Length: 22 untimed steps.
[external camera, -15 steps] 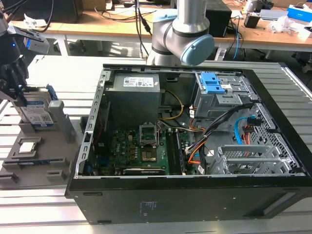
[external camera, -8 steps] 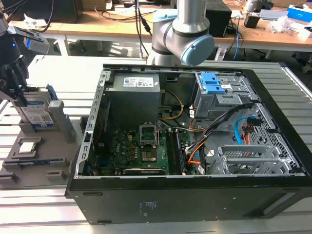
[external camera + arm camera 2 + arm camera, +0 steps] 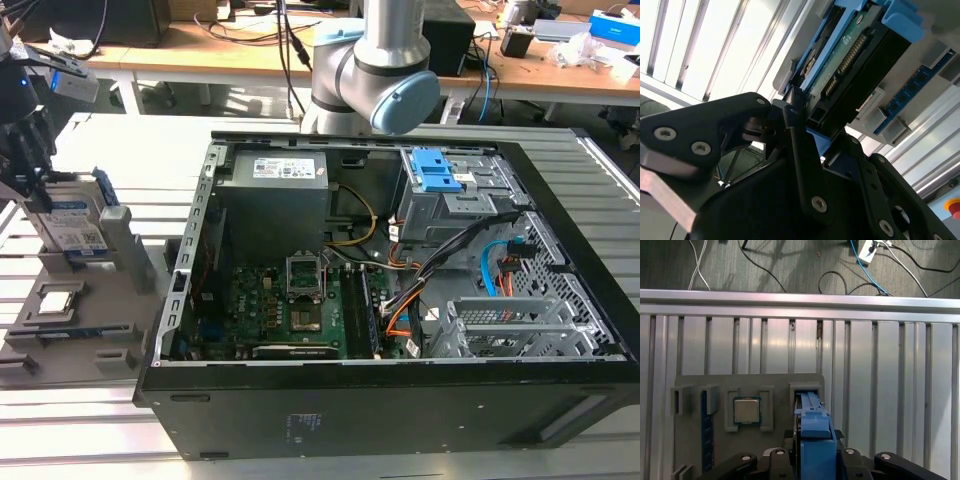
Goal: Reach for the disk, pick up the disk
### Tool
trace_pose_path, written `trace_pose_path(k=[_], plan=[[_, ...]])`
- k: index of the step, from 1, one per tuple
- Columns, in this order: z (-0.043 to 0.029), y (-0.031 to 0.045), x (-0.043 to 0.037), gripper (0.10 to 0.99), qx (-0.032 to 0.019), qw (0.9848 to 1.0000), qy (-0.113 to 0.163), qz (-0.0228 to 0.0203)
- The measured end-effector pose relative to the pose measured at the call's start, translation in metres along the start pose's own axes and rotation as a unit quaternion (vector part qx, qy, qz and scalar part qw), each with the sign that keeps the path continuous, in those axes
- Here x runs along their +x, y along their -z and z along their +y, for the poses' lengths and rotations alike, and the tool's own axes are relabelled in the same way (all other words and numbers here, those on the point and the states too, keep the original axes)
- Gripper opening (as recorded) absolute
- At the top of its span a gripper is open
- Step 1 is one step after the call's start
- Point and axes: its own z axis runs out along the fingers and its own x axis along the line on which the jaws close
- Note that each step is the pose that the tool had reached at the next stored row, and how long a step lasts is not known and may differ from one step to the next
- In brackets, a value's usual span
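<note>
We see the disk point(image 3: 78, 225) standing on edge in a slot of the grey holder point(image 3: 90, 330), which lies on the slatted metal surface point(image 3: 100, 420) at the exterior view's left, just beside the open computer case point(image 3: 400, 420). Its labelled face is turned towards the exterior view, and a blue rail runs down its right-hand edge.

The gripper point(image 3: 35, 175) has the disk's upper part between its black fingers. In the first wrist view we look straight down along the blue rail of the disk point(image 3: 815, 425). The gripper point(image 3: 815, 460) is drawn in narrow there, with a finger lying against each side of the drive. In the second wrist view the gripper point(image 3: 825, 150) meets the end of the disk point(image 3: 850, 65), whose green circuit board and connector row face that camera. The lower end of the disk sits in the slot of the holder point(image 3: 770, 382).

Next to that slot, a square processor chip point(image 3: 746, 410) rests in its own recess of the holder. A blue memory module point(image 3: 706, 435) stands in a slot farther along, well apart from the disk.

Behind the case, the arm point(image 3: 375, 60) rises from the surface.
</note>
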Motion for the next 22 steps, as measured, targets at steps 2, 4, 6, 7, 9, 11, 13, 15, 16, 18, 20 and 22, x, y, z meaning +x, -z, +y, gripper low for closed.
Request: trace_pose_path(k=[2,4,6,7,9,11,13,15,16,18,20,22], plan=[[0.0002,0.0048,-0.0001,0.365,0.0,1.0,0.0,0.0],[0.0004,0.0089,-0.0004,0.365,-0.0001,1.0,0.0,0.0],[0.0005,0.0119,-0.0006,0.365,0.0,1.0,0.0,0.0],[0.0005,0.0133,-0.0007,0.365,-0.0001,1.0,0.0,0.0],[0.0007,0.0176,-0.0008,0.365,0.0,1.0,0.0,0.0],[0.0008,0.0203,-0.0009,0.365,0.0,1.0,0.0,0.0],[0.0009,0.023,-0.0009,0.365,0.0,1.0,0.0,0.0],[0.001,0.0257,-0.001,0.365,-0.0001,1.0,0.0,0.0],[0.0011,0.0273,-0.001,0.365,0.0,1.0,0.0,0.0],[0.0012,0.0305,-0.001,0.365,0.0,1.0,0.0,0.0],[0.0013,0.0346,-0.001,0.365,0.0,1.0,0.0,0.0],[0.0014,0.037,-0.0011,0.365,-0.0001,1.0,0.0,0.0]])
